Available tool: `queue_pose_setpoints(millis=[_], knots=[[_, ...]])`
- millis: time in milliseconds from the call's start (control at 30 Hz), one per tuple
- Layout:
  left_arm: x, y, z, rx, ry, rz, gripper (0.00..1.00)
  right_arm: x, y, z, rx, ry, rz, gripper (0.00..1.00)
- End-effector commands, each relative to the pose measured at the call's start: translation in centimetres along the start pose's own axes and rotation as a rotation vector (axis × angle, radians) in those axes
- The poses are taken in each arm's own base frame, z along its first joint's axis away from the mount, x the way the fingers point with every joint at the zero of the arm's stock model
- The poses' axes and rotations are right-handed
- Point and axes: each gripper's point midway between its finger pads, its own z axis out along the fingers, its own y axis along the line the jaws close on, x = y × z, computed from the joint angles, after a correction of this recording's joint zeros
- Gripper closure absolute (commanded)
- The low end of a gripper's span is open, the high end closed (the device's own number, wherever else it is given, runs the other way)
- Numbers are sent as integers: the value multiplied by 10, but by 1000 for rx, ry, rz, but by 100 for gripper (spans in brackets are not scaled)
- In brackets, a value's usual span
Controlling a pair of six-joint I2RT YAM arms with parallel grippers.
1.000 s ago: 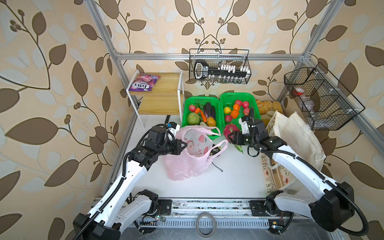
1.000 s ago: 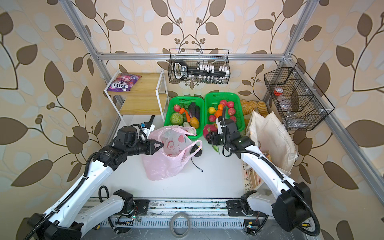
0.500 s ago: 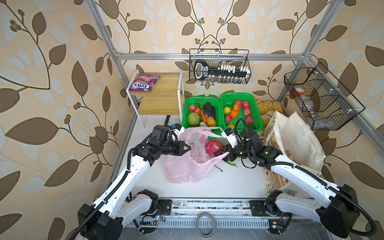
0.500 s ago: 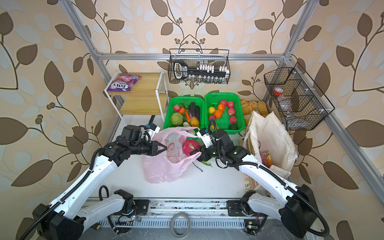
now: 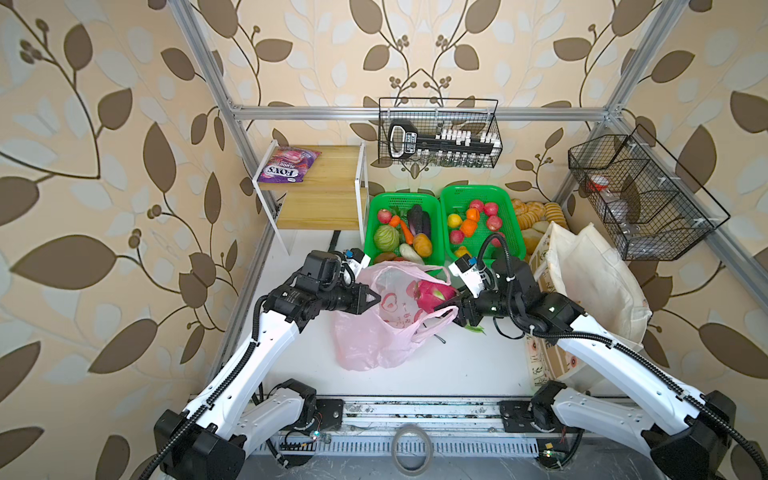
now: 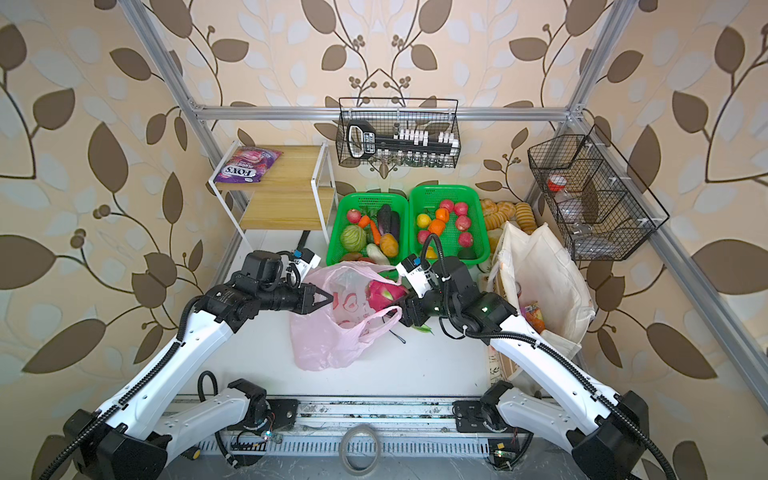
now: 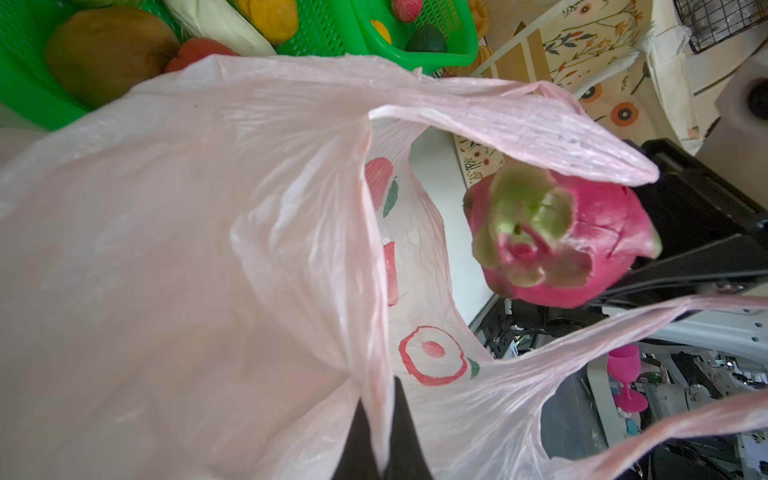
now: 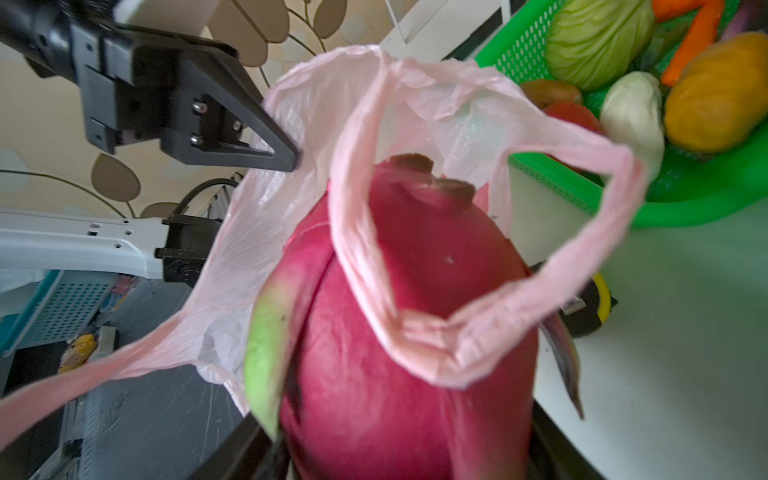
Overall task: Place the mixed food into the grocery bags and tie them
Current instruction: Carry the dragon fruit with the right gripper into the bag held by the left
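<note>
A thin pink plastic bag [image 5: 374,332] [image 6: 328,336] lies slumped on the white table. My left gripper [image 5: 376,298] [image 6: 328,297] [image 7: 380,415] is shut on the bag's rim and holds its mouth up. My right gripper [image 5: 453,309] [image 6: 405,309] [image 8: 399,453] is shut on a pink dragon fruit [image 5: 432,291] [image 6: 384,293] [image 7: 561,245] [image 8: 415,340] at the bag's mouth. One handle loop [image 8: 490,316] drapes over the fruit. The cream floral tote [image 5: 590,282] [image 6: 544,266] stands to the right. A purple FOX'S packet [image 5: 286,166] [image 6: 247,166] lies on the wooden shelf.
Two green baskets [image 5: 401,198] [image 5: 478,190] of fruit and vegetables stand just behind the bag. Bread loaves [image 5: 536,210] lie behind the tote. Wire baskets [image 5: 440,133] [image 5: 640,195] hang on the frame. A small black and yellow object [image 8: 590,307] lies on the table beside the bag.
My right gripper has carried the dragon fruit leftwards from in front of the baskets to the bag's mouth. The left gripper has kept its hold on the rim and shifted slightly.
</note>
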Motion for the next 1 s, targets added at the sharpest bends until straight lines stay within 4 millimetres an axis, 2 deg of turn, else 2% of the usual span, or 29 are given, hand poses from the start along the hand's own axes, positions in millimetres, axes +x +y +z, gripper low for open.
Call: queue_pose_setpoints(millis=[0, 133, 300, 433, 567, 733, 967], knots=[[-14, -26, -9, 110, -36, 57, 97, -1, 26, 7, -128, 37, -52, 45], [-15, -35, -7, 174, -21, 45, 97, -11, 27, 24, -158, 9, -32, 44], [-15, -46, -9, 237, -16, 46, 97, -26, 27, 36, -190, -37, -11, 40], [-14, -49, -9, 259, -5, 45, 97, -28, 16, 45, -159, 4, 21, 36], [-18, -52, -10, 272, -14, 48, 97, -18, 12, 56, -141, 95, 38, 32], [-19, -50, -9, 264, -20, 47, 97, -17, 16, 58, -164, 117, 50, 23], [-21, -48, -10, 244, -38, 54, 97, -23, 19, 50, -164, 79, 33, 14]])
